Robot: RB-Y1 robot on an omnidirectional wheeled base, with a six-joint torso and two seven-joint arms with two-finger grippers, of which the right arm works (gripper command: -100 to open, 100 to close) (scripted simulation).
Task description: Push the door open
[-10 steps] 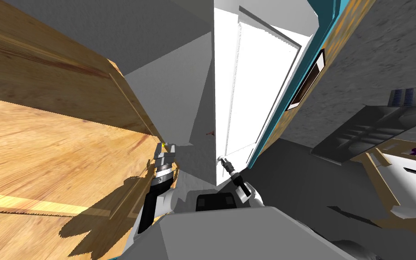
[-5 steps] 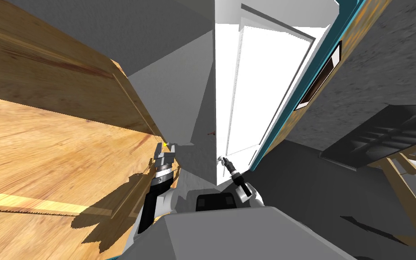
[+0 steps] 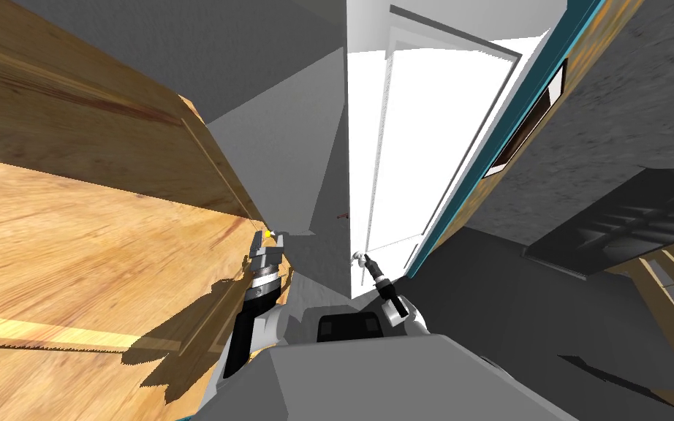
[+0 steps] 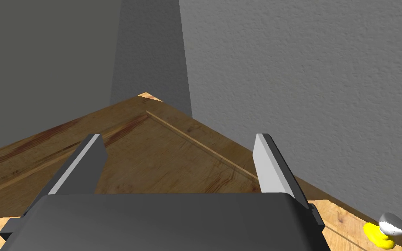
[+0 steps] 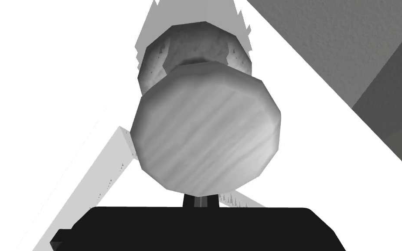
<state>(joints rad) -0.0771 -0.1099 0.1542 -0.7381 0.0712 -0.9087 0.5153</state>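
**Robot at a white door, right gripper on its knob**

At far left, a brown wooden panelled door (image 3: 72, 219) slants across the head view. The left gripper (image 4: 180, 144) hovers over its edge. Its two light grey fingers stand apart with nothing between them. Just beside the gripper, a small yellow and white knob (image 4: 384, 230) sits on the wood where the wood meets a rough grey wall (image 3: 284, 168).

Right of that wall stands the tall white panelled door (image 3: 430, 146), the one to be pushed. It is in the middle of the head view, directly ahead of the robot. Low on its left side is a round grey knob (image 5: 204, 135) on a short stem.

The right gripper (image 3: 365, 263) reaches up to this knob. Its fingers are together, seen in the right wrist view as a narrow stub just beneath the knob. I cannot tell if they touch it.

Further right, a teal strip (image 3: 445, 219) runs along the white door's far side. Beyond it is a grey textured wall (image 3: 621, 110), with dark grey furniture (image 3: 621, 219) at the right edge.
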